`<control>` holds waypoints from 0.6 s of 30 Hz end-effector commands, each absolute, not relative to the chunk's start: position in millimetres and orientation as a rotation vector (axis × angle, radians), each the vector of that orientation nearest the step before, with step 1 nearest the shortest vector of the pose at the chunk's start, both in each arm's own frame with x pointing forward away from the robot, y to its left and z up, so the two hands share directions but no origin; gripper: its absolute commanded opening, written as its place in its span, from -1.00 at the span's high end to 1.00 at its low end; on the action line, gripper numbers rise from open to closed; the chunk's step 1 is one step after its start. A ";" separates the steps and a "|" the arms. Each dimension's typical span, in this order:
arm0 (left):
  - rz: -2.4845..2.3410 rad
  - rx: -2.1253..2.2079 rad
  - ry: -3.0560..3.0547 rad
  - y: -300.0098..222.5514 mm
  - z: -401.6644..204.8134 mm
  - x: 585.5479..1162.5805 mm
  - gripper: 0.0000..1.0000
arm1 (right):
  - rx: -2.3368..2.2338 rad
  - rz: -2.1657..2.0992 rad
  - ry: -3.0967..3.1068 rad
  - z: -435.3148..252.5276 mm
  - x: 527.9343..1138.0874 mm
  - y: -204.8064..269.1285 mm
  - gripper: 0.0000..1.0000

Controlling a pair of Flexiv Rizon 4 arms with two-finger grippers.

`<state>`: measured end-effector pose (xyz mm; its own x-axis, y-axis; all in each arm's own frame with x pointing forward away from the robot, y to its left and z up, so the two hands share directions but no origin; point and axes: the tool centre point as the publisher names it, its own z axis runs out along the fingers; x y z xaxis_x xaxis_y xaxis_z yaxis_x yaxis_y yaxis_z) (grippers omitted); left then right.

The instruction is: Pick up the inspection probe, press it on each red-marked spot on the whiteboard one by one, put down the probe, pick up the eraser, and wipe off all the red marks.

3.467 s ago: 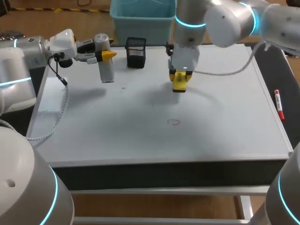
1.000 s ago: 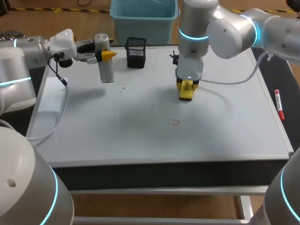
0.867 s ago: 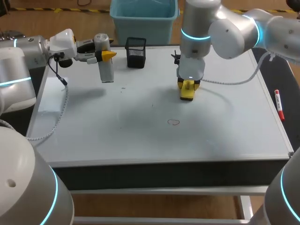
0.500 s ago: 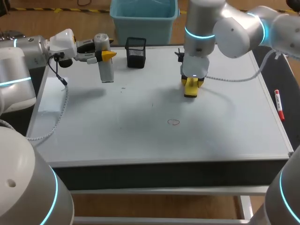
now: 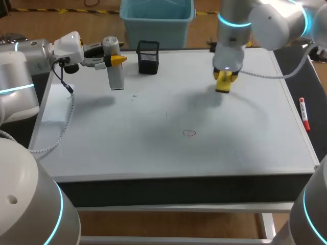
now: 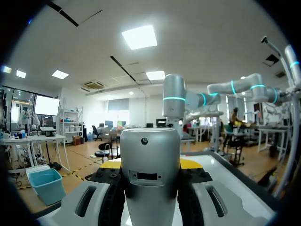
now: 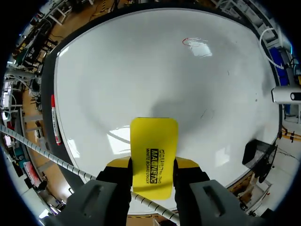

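The left gripper [image 5: 113, 59], at the far left, is clamped on the upright silver probe [image 5: 116, 76], just left of a black mesh cup [image 5: 148, 57] whose contents cannot be told, while the right gripper [image 5: 224, 80] clasps the yellow eraser [image 7: 153, 141] over the whiteboard's [image 5: 153, 148] far right, well beyond the red mark [image 5: 189, 133].

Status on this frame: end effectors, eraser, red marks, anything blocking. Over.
Left end effector shut on grey cylindrical probe. Right end effector shut on yellow rectangular eraser, over whiteboard. One small red loop mark unwiped. Nothing between eraser and mark.
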<state>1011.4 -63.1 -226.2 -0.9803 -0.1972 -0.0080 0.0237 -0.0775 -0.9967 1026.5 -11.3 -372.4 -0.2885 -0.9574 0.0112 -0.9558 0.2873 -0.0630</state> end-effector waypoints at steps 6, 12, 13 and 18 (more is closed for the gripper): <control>-2.193 -0.193 2.021 -63.3 -225.6 1011.2 1.00 | -1.748 -0.064 2.608 -359.6 1059.8 -81.6 1.00; -2.193 -0.193 2.021 -63.3 -225.6 1011.2 1.00 | -1.706 -0.042 2.650 -365.5 1068.9 -103.1 1.00; -2.193 -0.193 2.021 -63.3 -225.6 1011.2 1.00 | -1.705 -0.039 2.654 -366.7 1069.1 -105.4 1.00; -2.193 -0.193 2.021 -63.3 -225.6 1011.2 1.00 | -1.695 -0.031 2.668 -371.3 1066.1 -115.2 1.00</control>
<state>1011.4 -63.2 -226.2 -0.9803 -0.1972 -0.0080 0.0237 -0.0775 -0.9967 1063.9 -110.7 -369.7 -0.4275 -0.9036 0.0284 -0.9040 0.4274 -0.0101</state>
